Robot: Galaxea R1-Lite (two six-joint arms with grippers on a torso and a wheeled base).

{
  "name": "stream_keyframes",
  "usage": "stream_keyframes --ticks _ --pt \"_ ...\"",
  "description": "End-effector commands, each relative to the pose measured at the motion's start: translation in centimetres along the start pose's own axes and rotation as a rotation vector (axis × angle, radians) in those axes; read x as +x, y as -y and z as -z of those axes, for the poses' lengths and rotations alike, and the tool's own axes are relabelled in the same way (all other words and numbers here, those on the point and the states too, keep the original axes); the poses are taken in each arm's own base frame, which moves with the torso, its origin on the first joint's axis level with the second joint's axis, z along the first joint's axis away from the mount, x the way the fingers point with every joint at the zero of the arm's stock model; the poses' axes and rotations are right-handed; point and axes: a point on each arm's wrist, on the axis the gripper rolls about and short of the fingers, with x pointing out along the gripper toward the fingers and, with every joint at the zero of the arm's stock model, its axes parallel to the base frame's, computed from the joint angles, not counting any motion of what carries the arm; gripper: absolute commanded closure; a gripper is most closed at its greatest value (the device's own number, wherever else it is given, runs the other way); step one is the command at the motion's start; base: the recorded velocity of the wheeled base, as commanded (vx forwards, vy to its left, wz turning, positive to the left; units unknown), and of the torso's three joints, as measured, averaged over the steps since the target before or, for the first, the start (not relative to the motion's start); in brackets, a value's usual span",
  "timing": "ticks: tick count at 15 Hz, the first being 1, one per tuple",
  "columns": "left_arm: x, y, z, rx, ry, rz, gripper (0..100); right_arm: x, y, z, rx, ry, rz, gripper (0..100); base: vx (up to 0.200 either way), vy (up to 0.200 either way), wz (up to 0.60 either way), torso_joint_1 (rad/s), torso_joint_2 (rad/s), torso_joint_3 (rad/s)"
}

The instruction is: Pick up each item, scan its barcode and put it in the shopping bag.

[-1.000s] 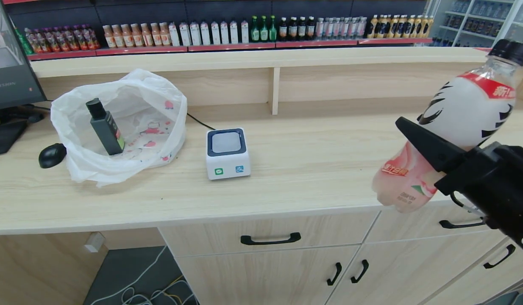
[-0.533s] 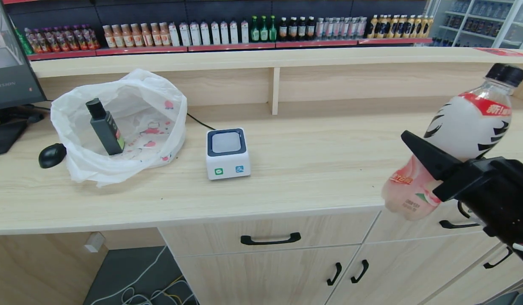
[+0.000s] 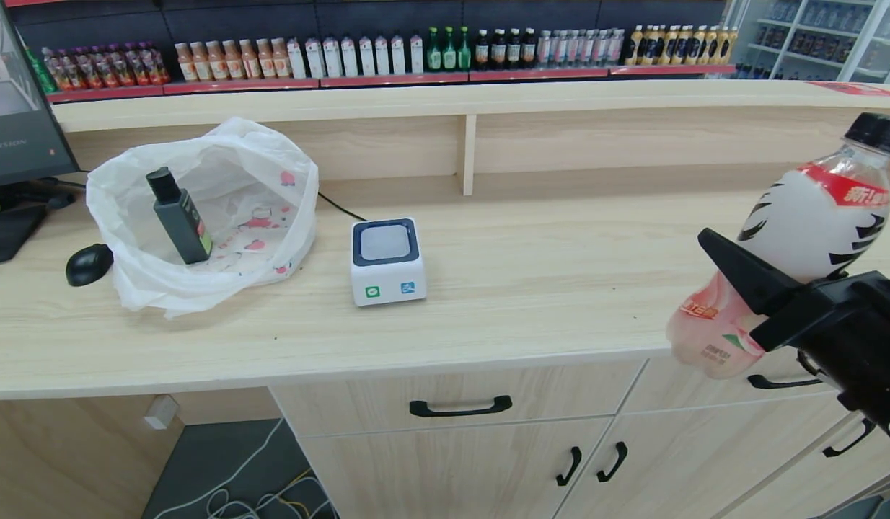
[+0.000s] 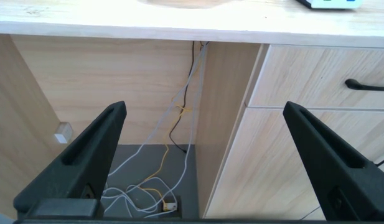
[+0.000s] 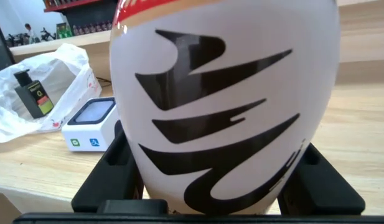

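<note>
- Long pale-wood counter (image 3: 531,288): it carries the bag and the scanner.
- Crumpled white plastic shopping bag (image 3: 290,231): stands on the counter's left part with its mouth open.
- Clear plastic drink bottle with black cap and black-striped white sleeve (image 3: 813,223): held in the air off the counter's right front edge. It is tilted, cap high, and well apart from the scanner.
- I judge the bottle full and fairly heavy, with a smooth sleeve that will likely be slippery and thin walls that give under squeeze. The waist looks the best hold.
- Right claw (image 3: 759,277): clenched around the bottle's waist.
- Left claw (image 4: 204,155): fingers spread, nothing in it, held in front of the counter edge.
- White cube scanner with dark-framed top window (image 3: 386,261): just beside the bag.
- Small dark green bottle with black cap (image 3: 178,216): leaning inside the bag.
</note>
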Motion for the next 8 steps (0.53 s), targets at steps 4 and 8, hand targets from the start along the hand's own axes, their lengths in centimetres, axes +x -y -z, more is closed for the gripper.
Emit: stream_keyframes --ticks 4,8 --pt "0.0 0.0 0.0 -0.003 0.0 0.0 0 0.15 -0.16 0.04 0.003 0.001 -0.009 100 0.0 0.2 0.0 0.002 0.0 0.004" --pt "0.0 0.0 0.0 -0.003 0.0 -0.001 0 0.05 -0.17 0.16 0.002 -0.006 -0.01 100 0.0 0.2 0.0 0.004 0.0 0.004"
